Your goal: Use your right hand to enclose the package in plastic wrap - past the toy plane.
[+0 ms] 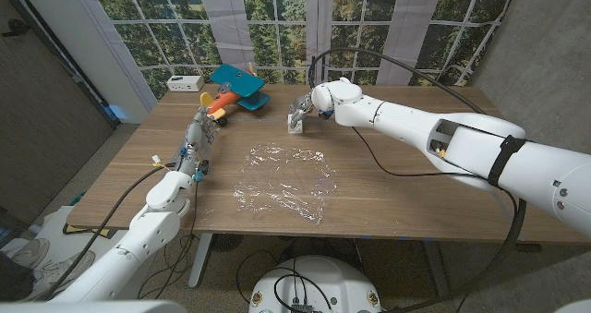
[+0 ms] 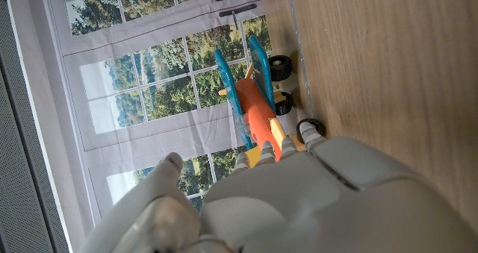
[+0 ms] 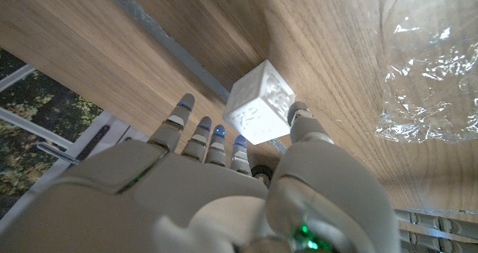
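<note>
Nearest the head camera: white left forearm, reaching up the table's left side, left hand [image 1: 198, 136] raised above the wooden table [image 1: 388, 188] just short of the toy plane [image 1: 236, 89]. Fingers pointing toward the plane's orange body and blue wings; whether spread or curled, cannot tell, nothing visibly held.

Further across, right arm stretched from the right edge to mid-table, right hand [image 1: 305, 113] open around the package [image 1: 296, 121], a small white cube with an embossed pattern. Thumb by one face, fingers along the opposite side, seen closely in the right wrist view [image 3: 260, 110]. Cube on the tabletop near the far half, level with the plane and off to that hand's left.

Nearer than the right hand, toward the robot: crumpled sheet of clear plastic wrap [image 1: 282, 181], spread flat, well apart from the cube. White box [image 1: 186, 82] beyond the plane at the far left corner.

Progress, as a judgement: package not yet grasped, early stage. Still left: grasping the cube, carrying it onto the wrap, then folding the film over until covered. No wrapping begun.
</note>
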Tool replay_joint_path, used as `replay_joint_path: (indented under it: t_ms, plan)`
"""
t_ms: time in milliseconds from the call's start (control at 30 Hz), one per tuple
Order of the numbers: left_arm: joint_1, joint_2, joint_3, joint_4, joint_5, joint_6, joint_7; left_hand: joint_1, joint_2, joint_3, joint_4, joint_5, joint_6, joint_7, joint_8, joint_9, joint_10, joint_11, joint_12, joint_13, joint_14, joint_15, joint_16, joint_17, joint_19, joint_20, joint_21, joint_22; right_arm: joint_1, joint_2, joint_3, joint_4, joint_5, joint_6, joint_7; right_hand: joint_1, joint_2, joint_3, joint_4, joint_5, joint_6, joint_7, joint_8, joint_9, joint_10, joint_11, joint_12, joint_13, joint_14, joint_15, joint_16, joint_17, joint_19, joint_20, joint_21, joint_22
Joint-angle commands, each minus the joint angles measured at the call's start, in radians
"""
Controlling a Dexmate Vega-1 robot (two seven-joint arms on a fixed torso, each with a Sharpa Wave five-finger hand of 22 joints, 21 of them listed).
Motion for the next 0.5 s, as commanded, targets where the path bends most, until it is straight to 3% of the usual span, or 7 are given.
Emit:
replay_joint_path:
  t_ms: [33,67,167,233,267,500]
  plan:
    - [-0.014,-0.001,0.003,0.013,-0.004,0.006,-0.013,0.007,0.009,0.004,-0.007,0.0,-0.097,0.002,0.002,0.003,-0.06,-0.005,-0.002,0.006,-0.015,0.012,0.005,0.001,0.004,0.009,-0.002,0.005,-0.007,0.01,-0.012,0.028,-0.013,-0.018,-0.05,0.042,0.017,0.011,-0.003,0.002,0.117,0.019,0.039,0.009,0.064,-0.004,0.024,0.005,0.05,-0.019,0.019,0.006,0.041,-0.014,0.013,0.002]
    - [-0.017,-0.001,0.004,0.016,-0.005,0.005,-0.016,0.007,0.009,0.004,-0.007,0.0,-0.098,0.001,0.002,0.003,-0.06,-0.005,-0.003,0.006,-0.015,0.012,0.005,0.001,0.004,0.009,-0.002,0.005,-0.01,0.009,-0.01,0.027,-0.011,-0.019,-0.056,0.047,0.02,0.012,-0.002,0.002,0.131,0.019,0.044,0.01,0.08,-0.008,0.029,0.005,0.062,-0.024,0.024,0.007,0.049,-0.017,0.015,0.002]
    - [-0.022,-0.003,0.005,0.021,-0.005,0.008,-0.019,0.007,0.009,0.003,-0.007,0.0,-0.098,0.001,0.002,0.003,-0.061,-0.005,-0.003,0.006,-0.015,0.012,0.005,0.001,0.004,0.009,-0.002,0.005,-0.02,0.001,-0.004,0.017,-0.01,-0.011,-0.085,0.081,0.028,0.018,0.004,0.003,0.268,0.034,0.103,0.027,0.139,-0.004,0.042,0.008,0.116,-0.031,0.042,0.014,0.084,-0.022,0.022,0.003]
    - [-0.025,-0.003,0.006,0.024,-0.006,0.009,-0.021,0.007,0.008,0.003,-0.007,0.0,-0.099,0.001,0.001,0.003,-0.062,-0.006,-0.004,0.006,-0.015,0.012,0.005,0.001,0.004,0.009,-0.002,0.005,-0.028,-0.006,0.0,0.006,-0.011,-0.009,-0.104,0.109,0.034,0.023,0.007,0.005,0.346,0.031,0.151,0.043,0.174,-0.012,0.047,0.011,0.157,-0.043,0.06,0.025,0.112,-0.032,0.029,0.004]
    - [-0.026,-0.003,0.007,0.025,-0.007,0.011,-0.021,0.007,0.008,0.003,-0.007,0.0,-0.099,0.001,0.002,0.003,-0.061,-0.007,-0.003,0.006,-0.014,0.012,0.005,0.001,0.004,0.009,-0.002,0.005,-0.031,-0.01,0.001,0.0,-0.013,-0.009,-0.112,0.119,0.037,0.026,0.008,0.005,0.363,0.027,0.164,0.048,0.196,-0.012,0.053,0.012,0.168,-0.048,0.067,0.029,0.118,-0.035,0.03,0.004]
    - [-0.038,-0.007,0.012,0.037,-0.009,0.014,-0.031,0.006,0.008,0.003,-0.007,0.0,-0.1,0.001,0.001,0.003,-0.061,-0.006,-0.004,0.006,-0.013,0.013,0.005,0.001,0.004,0.009,-0.002,0.005,-0.063,-0.043,0.037,-0.049,0.003,0.022,-0.174,0.154,0.047,0.04,0.021,0.005,0.429,0.024,0.221,0.071,0.241,-0.018,0.061,0.015,0.208,-0.06,0.093,0.049,0.15,-0.041,0.039,0.006]
